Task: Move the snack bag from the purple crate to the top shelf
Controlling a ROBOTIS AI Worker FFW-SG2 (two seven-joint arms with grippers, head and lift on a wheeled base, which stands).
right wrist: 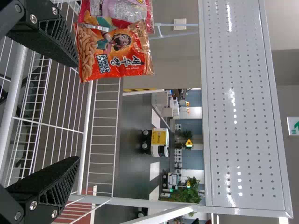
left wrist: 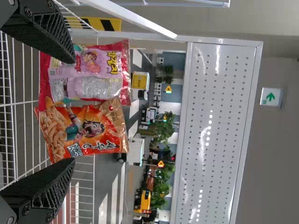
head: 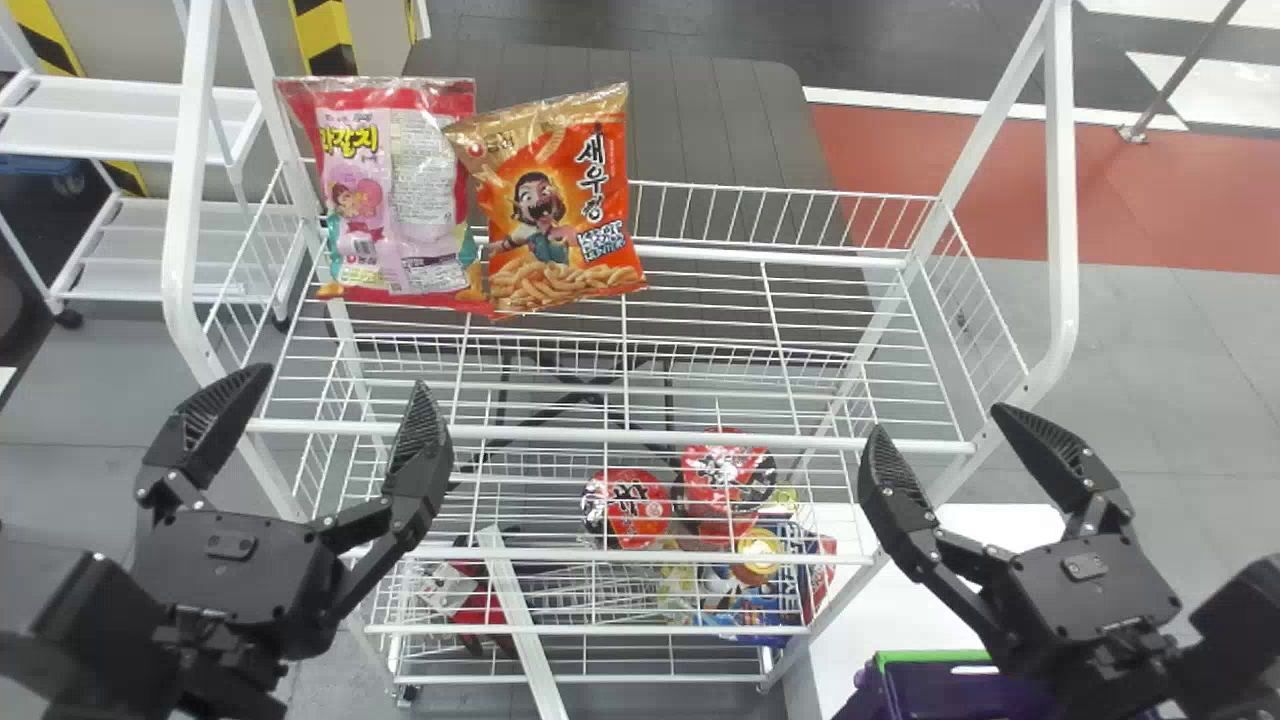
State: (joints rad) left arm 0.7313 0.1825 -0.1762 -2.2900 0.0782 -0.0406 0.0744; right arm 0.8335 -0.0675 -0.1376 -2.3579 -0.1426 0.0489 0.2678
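Two snack bags stand side by side on the top shelf (head: pixel 700 290) at its left: a pink-red bag (head: pixel 390 190) and, slightly tilted against it, an orange bag (head: pixel 560 205). My left gripper (head: pixel 335 405) is open in front of the shelf's left part, nothing between its fingers. At the shelf's front right corner my right gripper (head: pixel 950 430) stands open and empty. Below it the purple crate (head: pixel 950 690) is partly hidden by the right arm. In the left wrist view, the open left gripper (left wrist: pixel 72 112) faces both bags; the right gripper (right wrist: pixel 77 112) is likewise open in its own view.
Lower wire shelves hold red cup noodles (head: pixel 628 508) and several small packages (head: pixel 750 590). White posts (head: pixel 1062 200) rise at the rack's corners beside the grippers. A white surface (head: pixel 850 620) lies at the right, by the crate.
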